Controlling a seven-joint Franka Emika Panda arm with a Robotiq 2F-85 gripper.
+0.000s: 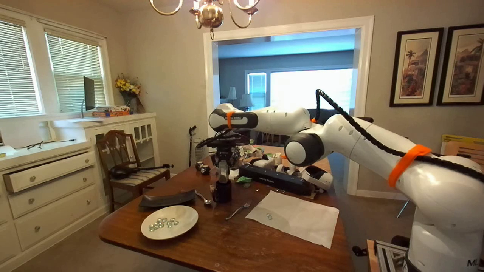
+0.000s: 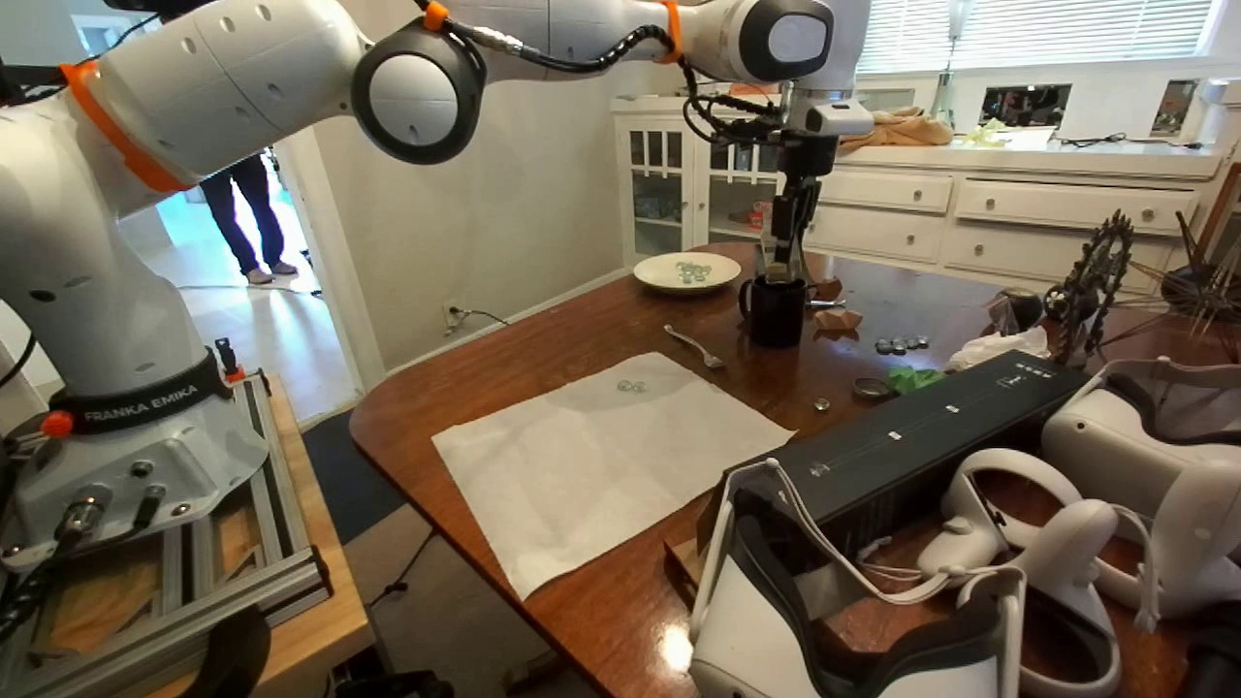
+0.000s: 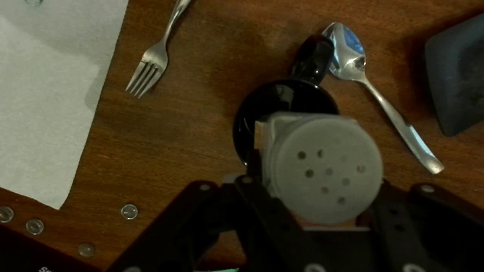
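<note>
You have the gripper (image 3: 315,189) clasped around a pale-lidded shaker (image 3: 327,168), at the mouth of the black mug (image 2: 776,315). Your wooden table (image 1: 242,241) carries white paper (image 1: 298,223), a fork (image 3: 155,60), a spoon (image 3: 348,49) and a plate (image 1: 185,219) of clear beads (image 1: 162,223); around you stand white drawers (image 1: 53,177) and a chair (image 1: 138,182), under a brass chandelier (image 1: 210,16)

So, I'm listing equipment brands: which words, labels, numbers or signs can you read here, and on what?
"FRANKA EMIKA": black collar.
"EMIKA": dark panel crossed by an orange band.
"M", then cut off: white robot base.
Black box: lettering too small, blurred or cut off to read.
</note>
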